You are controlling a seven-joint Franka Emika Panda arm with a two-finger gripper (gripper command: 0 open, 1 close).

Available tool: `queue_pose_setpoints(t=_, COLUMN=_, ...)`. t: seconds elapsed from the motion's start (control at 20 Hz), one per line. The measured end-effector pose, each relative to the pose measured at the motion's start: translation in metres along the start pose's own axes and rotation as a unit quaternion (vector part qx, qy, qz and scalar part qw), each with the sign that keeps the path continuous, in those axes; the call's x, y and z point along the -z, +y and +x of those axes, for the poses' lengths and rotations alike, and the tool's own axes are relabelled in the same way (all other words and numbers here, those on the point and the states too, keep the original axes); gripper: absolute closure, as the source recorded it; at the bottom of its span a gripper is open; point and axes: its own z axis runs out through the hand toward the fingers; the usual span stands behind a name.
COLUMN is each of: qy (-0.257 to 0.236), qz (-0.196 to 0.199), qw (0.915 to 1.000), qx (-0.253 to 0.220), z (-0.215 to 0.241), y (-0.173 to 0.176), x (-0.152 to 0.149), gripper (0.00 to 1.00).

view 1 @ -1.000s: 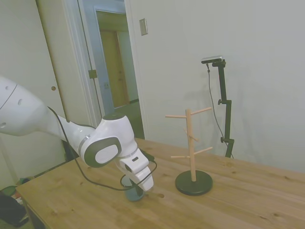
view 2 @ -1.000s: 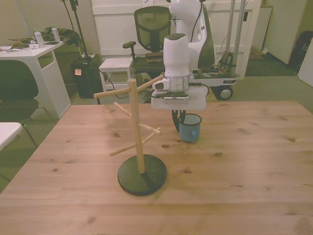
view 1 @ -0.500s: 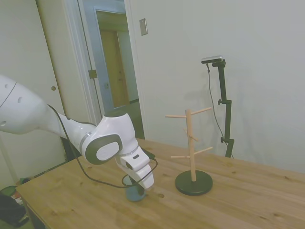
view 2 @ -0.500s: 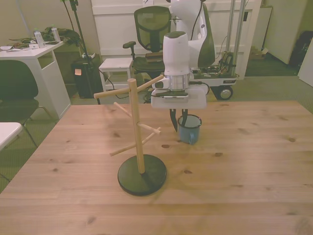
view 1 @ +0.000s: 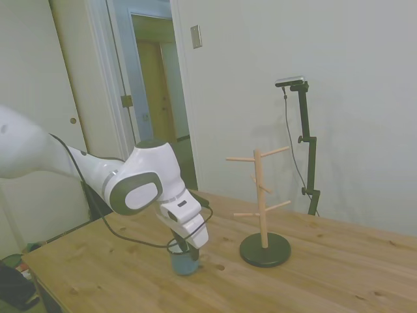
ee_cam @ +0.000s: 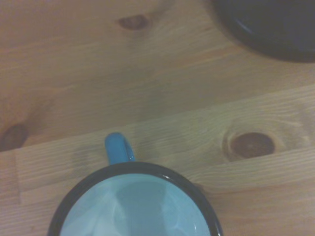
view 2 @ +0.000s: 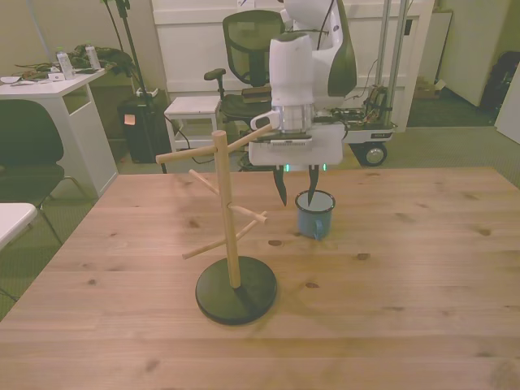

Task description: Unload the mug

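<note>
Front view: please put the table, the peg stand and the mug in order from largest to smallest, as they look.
1. Table, by far the largest.
2. Peg stand.
3. Mug, smallest, though it stands farther from the camera than the stand.

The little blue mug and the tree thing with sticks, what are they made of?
The mug looks like enamelled metal: glossy blue outside, pale inside, thin dark rim, though glazed ceramic is possible. The peg stand seems to be plain, unpainted wood, pale with a matte look. Its round base is dark and smooth, maybe painted metal or wood; I cannot tell which.
</note>
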Motion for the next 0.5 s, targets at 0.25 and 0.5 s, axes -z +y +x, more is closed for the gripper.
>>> queue_pose_setpoints(t=0.25, qy=0.012, qz=0.030, qw=0.9990, qx=0.030, z=-0.023, y=0.003, x=0.078, gripper=0.00)
queue_pose_setpoints(t=0.5, qy=-0.010, qz=0.041, qw=0.9955, qx=0.085, z=-0.083, y=-0.031, x=0.093, gripper=0.00)
